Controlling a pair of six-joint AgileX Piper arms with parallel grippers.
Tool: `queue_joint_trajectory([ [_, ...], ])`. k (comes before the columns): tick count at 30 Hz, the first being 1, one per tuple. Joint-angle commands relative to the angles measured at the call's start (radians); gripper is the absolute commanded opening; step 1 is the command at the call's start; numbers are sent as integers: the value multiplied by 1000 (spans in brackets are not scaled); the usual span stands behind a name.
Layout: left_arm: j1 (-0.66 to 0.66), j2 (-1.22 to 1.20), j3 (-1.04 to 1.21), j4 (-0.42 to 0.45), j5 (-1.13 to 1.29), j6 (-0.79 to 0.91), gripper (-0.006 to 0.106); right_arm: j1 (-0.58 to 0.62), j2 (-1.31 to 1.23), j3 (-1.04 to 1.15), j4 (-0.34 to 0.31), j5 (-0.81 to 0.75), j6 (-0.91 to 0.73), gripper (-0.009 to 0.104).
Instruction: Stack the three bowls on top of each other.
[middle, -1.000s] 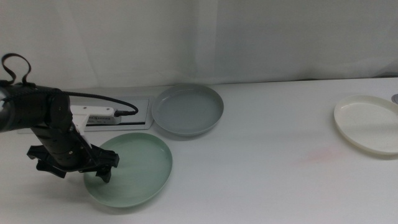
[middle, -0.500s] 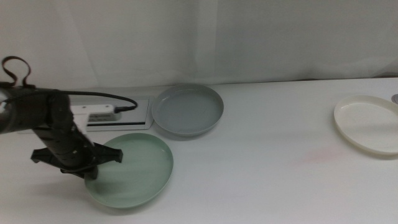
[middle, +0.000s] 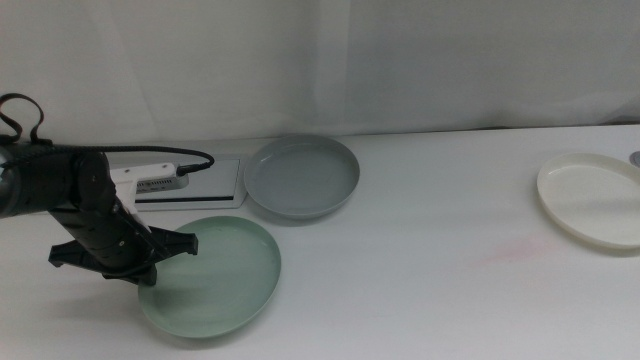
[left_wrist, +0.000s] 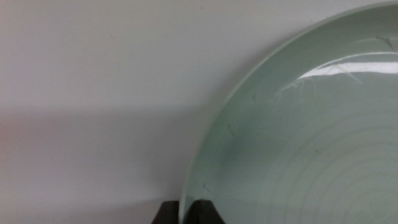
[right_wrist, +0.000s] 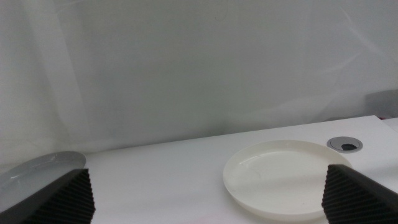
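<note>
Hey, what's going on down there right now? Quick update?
Left gripper shut on green bowl rim. Right gripper open, waiting. Grey bowl, cream bowl unstacked. Nothing blocking.

Mint green bowl (middle: 215, 275) with faint concentric rings, grey bowl (middle: 301, 176), cream-white bowl (middle: 592, 198), white table (middle: 430, 270).

Middle view: camera set high, facing forward and down across the bench (middle: 420, 290) toward a white curtain (middle: 330, 60) at the back. It takes in the mint green bowl (middle: 225, 285), grey bowl (middle: 302, 176) and cream-white bowl (middle: 592, 198) together.

Left wrist view: very close, aimed down at the mint green bowl (left_wrist: 311, 143) rim and bare bench surface; this bowl is shared with the middle view.

Right wrist view: low, near bench level, facing across to the curtain. It shares the cream-white bowl (right_wrist: 283, 177) and an edge of the grey bowl (right_wrist: 37, 171) with the middle view.
</note>
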Motion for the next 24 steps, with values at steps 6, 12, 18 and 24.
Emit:
queue_joint_trajectory([
  [6,-6,-98,19,-87,4,-11,-3,-5,-37,39,-9,-7,-7,103],
  [12,-6,-241,19,-148,47,13,-3,-5,-37,39,-9,-7,-7,103],
  [18,-38,-375,19,-204,61,30,-3,-5,-37,39,-9,-7,-7,103],
  [24,-150,-429,19,-243,84,15,-3,-5,-37,39,-9,-7,-7,103],
])
